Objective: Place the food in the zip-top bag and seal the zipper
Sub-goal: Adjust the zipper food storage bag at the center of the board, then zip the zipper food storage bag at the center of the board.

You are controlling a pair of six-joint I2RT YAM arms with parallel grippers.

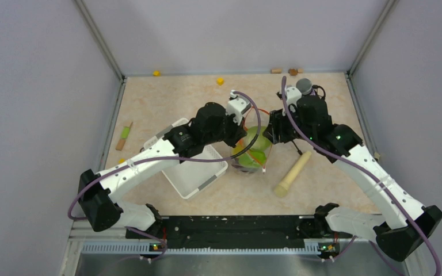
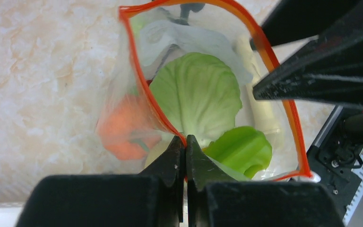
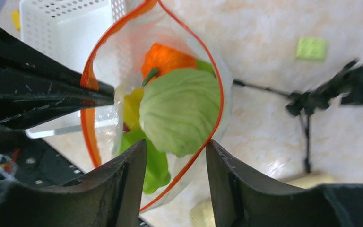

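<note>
The clear zip-top bag (image 1: 254, 150) hangs open between my two grippers, right of the white basket. Its red-orange zipper (image 3: 89, 132) forms a wide loop. Inside lies the food: a pale green leafy piece (image 2: 196, 92), a bright green piece (image 2: 242, 150), an orange piece (image 3: 166, 57) and a yellow piece (image 3: 132, 109). My left gripper (image 2: 185, 140) is shut on the zipper rim at one side. My right gripper (image 3: 176, 142) is open, its jaws astride the opposite rim, which touches one finger (image 3: 217, 163).
The white slotted basket (image 1: 187, 169) stands left of the bag. A beige wooden rod (image 1: 292, 172) lies to its right. Small yellow blocks (image 1: 220, 81) sit by the back wall. A green block (image 3: 312, 47) and a small black stand (image 3: 321, 99) lie beyond the bag.
</note>
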